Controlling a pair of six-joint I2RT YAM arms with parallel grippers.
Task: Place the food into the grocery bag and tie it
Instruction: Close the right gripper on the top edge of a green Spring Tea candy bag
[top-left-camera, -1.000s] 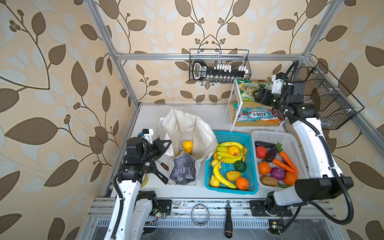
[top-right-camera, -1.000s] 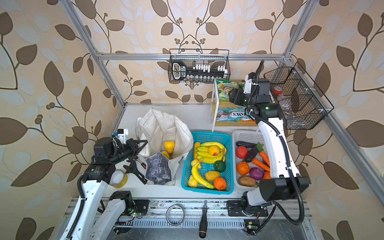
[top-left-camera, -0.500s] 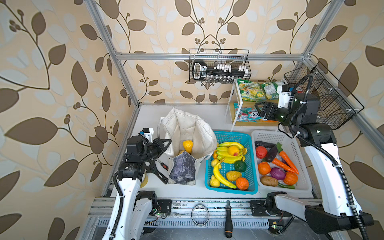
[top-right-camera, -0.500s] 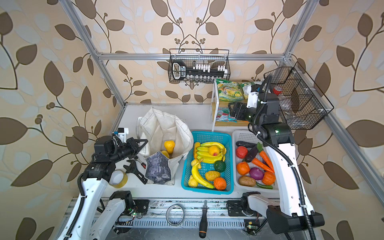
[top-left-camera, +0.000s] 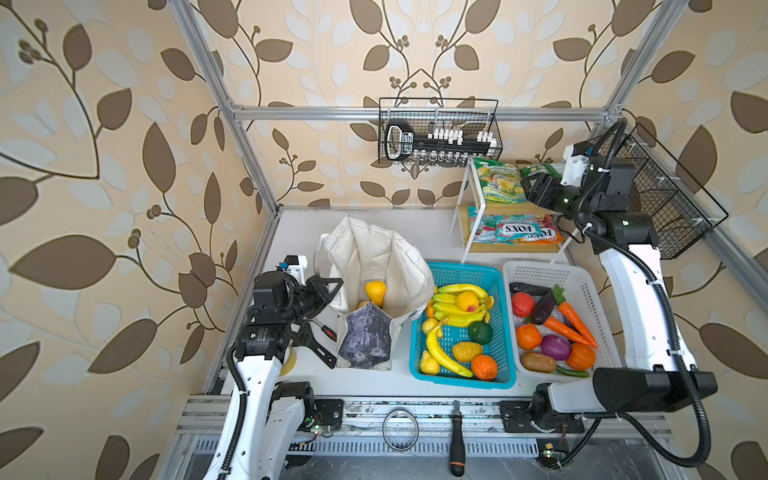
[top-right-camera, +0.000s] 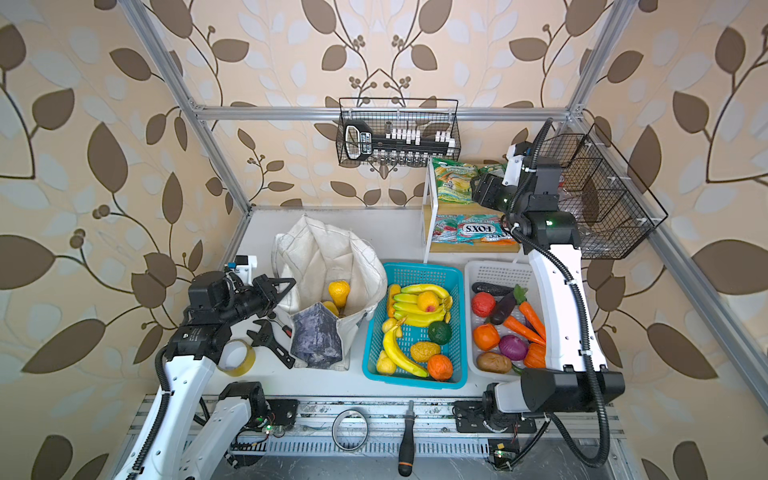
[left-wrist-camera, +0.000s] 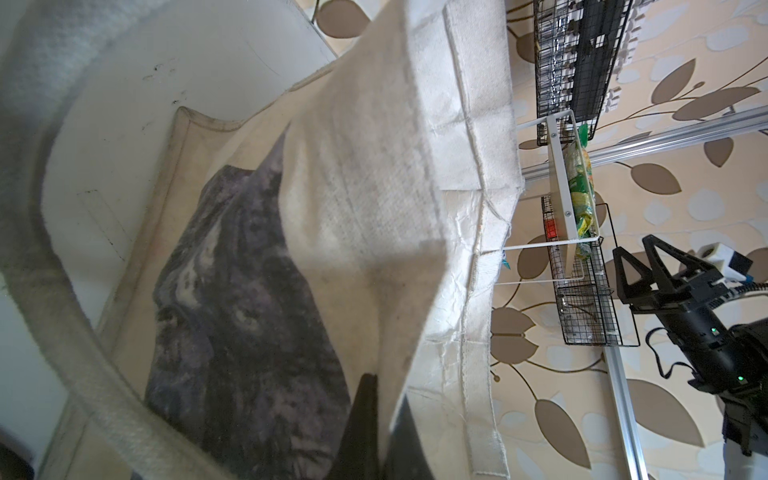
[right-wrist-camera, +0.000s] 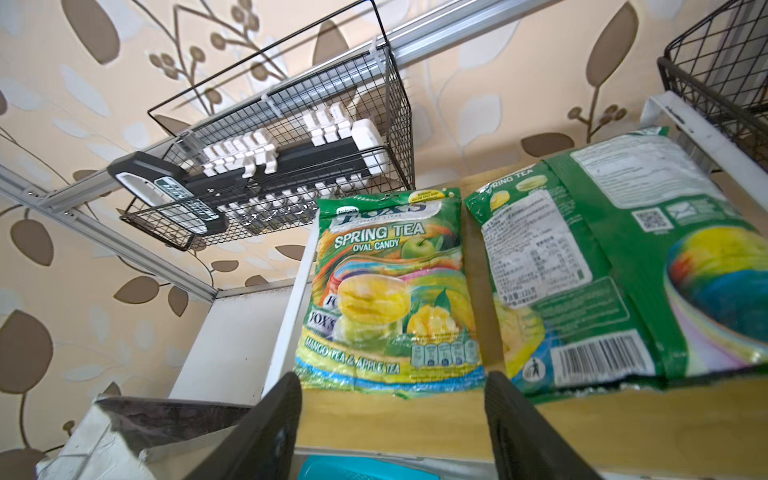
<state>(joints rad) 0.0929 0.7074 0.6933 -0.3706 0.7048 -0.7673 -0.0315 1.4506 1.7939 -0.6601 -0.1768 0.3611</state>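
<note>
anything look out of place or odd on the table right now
Yes. An adjustable wrench and a roll of tape lie on the table beside the grocery bag: tools, not food. On the upper shelf, one green candy packet lies back side up while its neighbour faces up.

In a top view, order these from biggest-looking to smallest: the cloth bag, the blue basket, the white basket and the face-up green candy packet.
1. grocery bag
2. blue basket and white basket: about alike, so not ranked against each other
3. green candy packet
</note>
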